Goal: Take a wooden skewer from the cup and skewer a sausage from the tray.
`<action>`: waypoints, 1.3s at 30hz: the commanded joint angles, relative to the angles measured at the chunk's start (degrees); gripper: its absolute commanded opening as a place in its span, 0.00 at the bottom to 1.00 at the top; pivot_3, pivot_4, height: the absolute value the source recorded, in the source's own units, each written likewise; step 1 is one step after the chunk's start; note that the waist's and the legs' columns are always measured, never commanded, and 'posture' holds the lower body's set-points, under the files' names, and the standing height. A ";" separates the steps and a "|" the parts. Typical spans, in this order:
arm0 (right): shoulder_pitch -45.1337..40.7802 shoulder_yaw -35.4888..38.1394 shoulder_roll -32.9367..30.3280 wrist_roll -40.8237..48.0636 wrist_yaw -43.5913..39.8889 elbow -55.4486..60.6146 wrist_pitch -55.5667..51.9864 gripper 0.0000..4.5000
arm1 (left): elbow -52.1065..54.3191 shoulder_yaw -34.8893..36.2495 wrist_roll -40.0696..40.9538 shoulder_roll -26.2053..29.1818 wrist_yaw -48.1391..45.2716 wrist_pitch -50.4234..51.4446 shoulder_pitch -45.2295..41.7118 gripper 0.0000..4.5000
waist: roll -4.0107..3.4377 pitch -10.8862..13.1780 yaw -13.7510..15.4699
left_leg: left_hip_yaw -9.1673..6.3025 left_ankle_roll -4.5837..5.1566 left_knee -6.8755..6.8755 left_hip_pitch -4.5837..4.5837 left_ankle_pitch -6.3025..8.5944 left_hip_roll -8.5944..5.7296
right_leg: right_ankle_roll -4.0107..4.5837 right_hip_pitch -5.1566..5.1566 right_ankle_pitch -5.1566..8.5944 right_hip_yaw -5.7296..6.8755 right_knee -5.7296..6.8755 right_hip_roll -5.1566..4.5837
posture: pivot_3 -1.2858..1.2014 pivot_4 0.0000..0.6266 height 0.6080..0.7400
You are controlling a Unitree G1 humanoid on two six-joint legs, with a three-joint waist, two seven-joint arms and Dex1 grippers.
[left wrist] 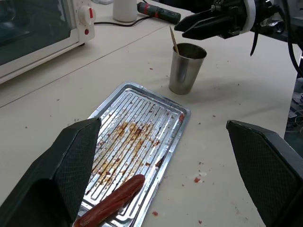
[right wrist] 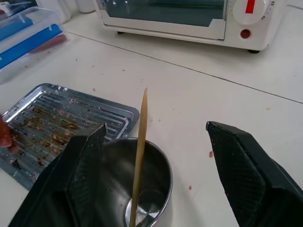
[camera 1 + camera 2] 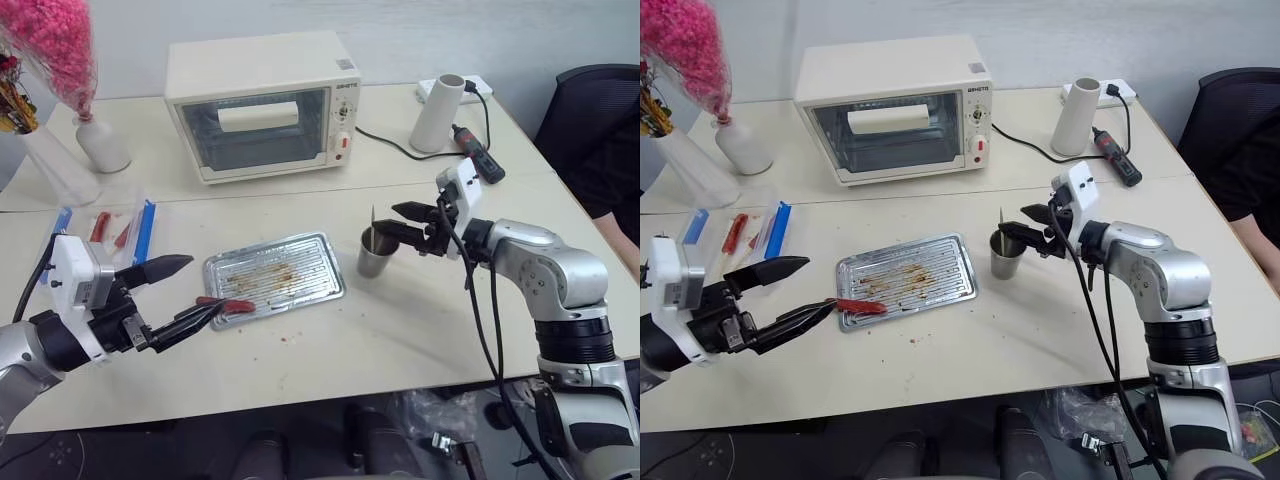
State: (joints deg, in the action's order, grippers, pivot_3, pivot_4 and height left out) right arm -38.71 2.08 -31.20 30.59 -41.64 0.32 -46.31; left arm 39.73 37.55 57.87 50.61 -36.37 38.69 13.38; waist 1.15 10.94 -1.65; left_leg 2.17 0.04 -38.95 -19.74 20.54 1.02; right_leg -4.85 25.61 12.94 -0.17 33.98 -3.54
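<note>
The steel cup [image 3: 377, 254] stands on the table just right of the silver tray [image 3: 305, 262]. One wooden skewer [image 2: 140, 146] stands upright in the cup. My right gripper [image 3: 392, 220] hovers open at the cup's rim, with the skewer's top between its fingers and nearer to one of them, untouched. A red sausage [image 3: 228, 304] lies on the tray's near left corner. My left gripper [image 3: 192, 290] is open and level just left of the tray, its lower fingertip close to the sausage's end. The left wrist view takes in the sausage [image 1: 113, 201], the cup [image 1: 185, 68] and the right gripper [image 1: 191, 27].
A white toaster oven [image 3: 260, 105] stands at the back with its cable running right. A white roll [image 3: 440, 112] and a black and red tool [image 3: 478, 158] lie at the back right. A clear box with blue handles [image 3: 110, 230] and vases [image 3: 100, 145] occupy the left side.
</note>
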 commanded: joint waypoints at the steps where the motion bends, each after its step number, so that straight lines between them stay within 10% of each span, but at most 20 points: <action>1: -1.69 -0.10 0.44 -0.69 -0.24 -0.10 1.38 0.80 | -0.06 0.39 -0.90 -0.11 0.04 -0.75 -0.85 1.00 | 0.00 0.00 0.00 | 0.00 0.00 0.00 0.00 0.00 0.00 | 0.00 0.00 0.00 0.00 0.00 0.00 | 0.52 0.24 1.00; 8: -2.25 -2.16 2.62 -2.66 -0.64 -2.81 3.49 0.76 | -0.51 -0.13 -1.97 -0.45 -0.18 -0.92 -2.13 1.00 | -0.03 0.02 -0.09 | 0.00 0.00 0.01 0.01 0.00 0.02 | 0.00 0.01 0.00 0.00 0.01 0.01 | 0.52 0.24 1.00; 17: -2.40 -2.29 3.99 -3.52 -1.11 -3.23 4.32 0.14 | -0.75 -0.44 -2.98 -0.59 -0.08 -0.93 -3.03 1.00 | -0.03 0.02 -0.03 | 0.00 0.00 0.01 0.01 0.00 0.01 | -0.01 0.01 -0.01 0.01 0.00 -0.01 | 0.52 0.24 1.00; 39: -4.54 3.01 1.53 1.51 0.40 3.53 -2.70 0.00 | -3.74 -6.22 -6.11 -0.64 -1.31 -1.44 -9.94 1.00 | -0.10 0.06 -0.02 | -0.03 0.00 0.06 -0.02 0.00 0.04 | -0.01 0.02 0.00 0.01 -0.04 -0.05 | 0.52 0.24 1.00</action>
State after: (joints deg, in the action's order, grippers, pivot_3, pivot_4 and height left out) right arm -40.50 2.47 -28.43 30.33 -41.55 0.73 -48.20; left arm 35.36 31.51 51.87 50.10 -37.10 38.42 4.45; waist 1.05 10.99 -1.67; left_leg 2.14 0.04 -38.89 -19.77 20.54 1.05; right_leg -4.86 25.64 12.93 -0.17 33.93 -3.58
